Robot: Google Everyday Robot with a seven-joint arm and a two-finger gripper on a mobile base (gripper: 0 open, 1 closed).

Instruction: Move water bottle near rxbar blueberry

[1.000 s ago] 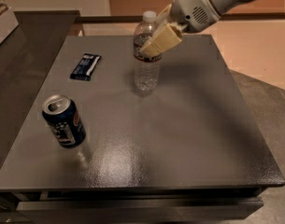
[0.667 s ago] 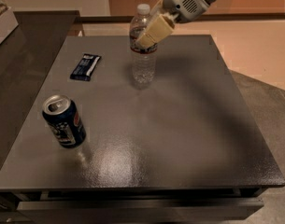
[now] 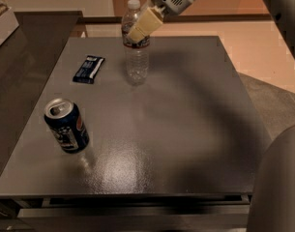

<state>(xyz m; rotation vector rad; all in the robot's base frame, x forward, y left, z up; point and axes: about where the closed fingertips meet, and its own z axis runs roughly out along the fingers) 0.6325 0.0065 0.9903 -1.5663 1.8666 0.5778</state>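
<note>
You are in the carrying step. The gripper [image 3: 133,33] is above the far part of the bench [image 3: 185,105], a little left of the middle of the far edge. Its jaws hold the water bottle [image 3: 136,62] at the label band. One cream finger [image 3: 143,24] lies across the front of the bottle and the other is hidden behind it. The bottle stands upright, with the white cap above the finger. I cannot tell if its base touches the bench or hangs just over it.

The rxbar blueberry [image 3: 88,69] lies flat near the far left corner, to the left of the bottle and a little farther from the front. The two are near each other but not yet beside. The blue soda can [image 3: 66,125] stands close to the left edge, about halfway to the front, well apart from both.

For the next move, in my judgement, you should bring the bottle further left, towards the bar. Keep it upright and stop before the base comes over the wrapper. Then set it down fully before you let it go, because a tall light bottle tips easily.

Compared with a second ago, the bottle and the gripper have gone towards the far left corner, so the gap to the bar is smaller. The bar and the can have not moved.
</note>
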